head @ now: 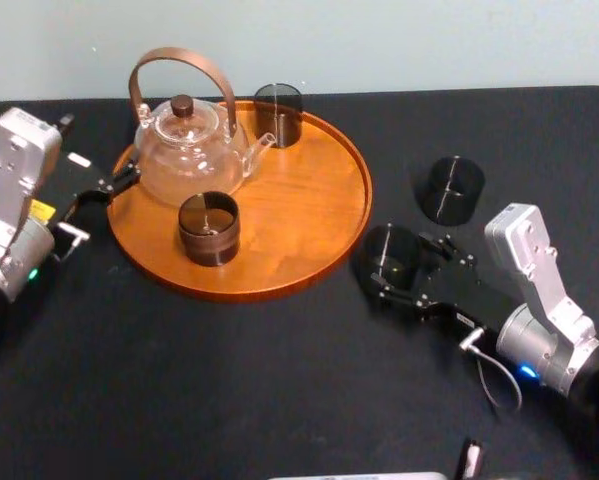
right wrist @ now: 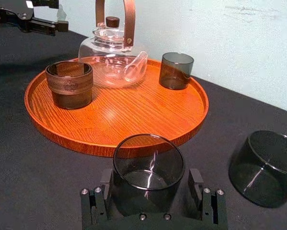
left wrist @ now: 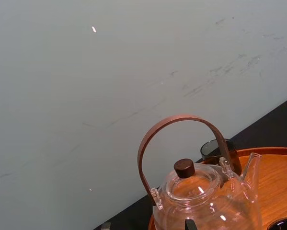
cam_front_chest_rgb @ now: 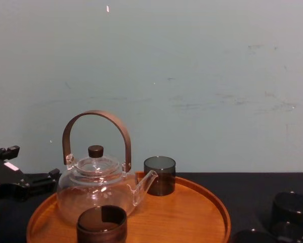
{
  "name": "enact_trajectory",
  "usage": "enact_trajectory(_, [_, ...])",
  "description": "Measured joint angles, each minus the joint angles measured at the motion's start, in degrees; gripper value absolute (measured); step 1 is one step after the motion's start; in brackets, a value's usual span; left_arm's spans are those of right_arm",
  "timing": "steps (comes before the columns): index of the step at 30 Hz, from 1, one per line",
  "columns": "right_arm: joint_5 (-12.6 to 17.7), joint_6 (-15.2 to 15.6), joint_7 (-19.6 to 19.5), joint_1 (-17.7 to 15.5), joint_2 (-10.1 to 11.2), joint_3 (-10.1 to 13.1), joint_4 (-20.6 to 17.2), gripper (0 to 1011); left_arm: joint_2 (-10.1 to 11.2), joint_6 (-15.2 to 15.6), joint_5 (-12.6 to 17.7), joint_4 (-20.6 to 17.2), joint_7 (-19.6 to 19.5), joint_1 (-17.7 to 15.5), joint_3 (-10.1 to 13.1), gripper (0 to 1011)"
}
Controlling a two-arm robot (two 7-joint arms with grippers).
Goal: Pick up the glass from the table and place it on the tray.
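A dark smoked glass [head: 390, 250] [right wrist: 149, 167] stands upright on the black table [head: 279, 380], just off the right rim of the round orange-brown wooden tray [head: 314, 225] [right wrist: 119, 115]. My right gripper [head: 404, 263] [right wrist: 151, 181] is open around this glass, one finger on each side with a thin gap at each. A second dark glass [head: 452, 188] [right wrist: 265, 167] sits on the table farther back right. My left gripper [head: 99, 205] rests open at the tray's left rim, holding nothing.
On the tray stand a glass teapot [head: 189, 150] [cam_front_chest_rgb: 95, 187] with a brown handle, a dark glass [head: 278, 114] [right wrist: 176, 70] at the back, and a brown cup [head: 209, 228] [right wrist: 70, 84] at the front. The rest of the tray's right half is bare wood.
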Motion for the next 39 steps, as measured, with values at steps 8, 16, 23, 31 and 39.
enact_trajectory(8, [-0.03,-0.78,0.74,1.51,-0.68,-0.64,1.62,1002,0.00,0.00,0.00,0.00,0.00,0.00,0.00,1001])
enact_trajectory(16, [-0.21,-1.19,1.10,2.64,-1.16,-1.21,2.83,1002,0.00,0.00,0.00,0.00,0.00,0.00,0.00,1001])
enact_trajectory(23, [-0.17,-1.69,1.42,3.44,-1.48,-1.43,3.95,1002,0.00,0.00,0.00,0.00,0.00,0.00,0.00,1001])
enact_trajectory(31, [-0.02,-2.04,1.62,3.80,-1.60,-1.56,4.28,1002,0.00,0.00,0.00,0.00,0.00,0.00,0.00,1001])
enact_trajectory(39, [0.02,-2.04,1.62,3.80,-1.57,-1.56,4.28,1002,0.00,0.00,0.00,0.00,0.00,0.00,0.00,1001])
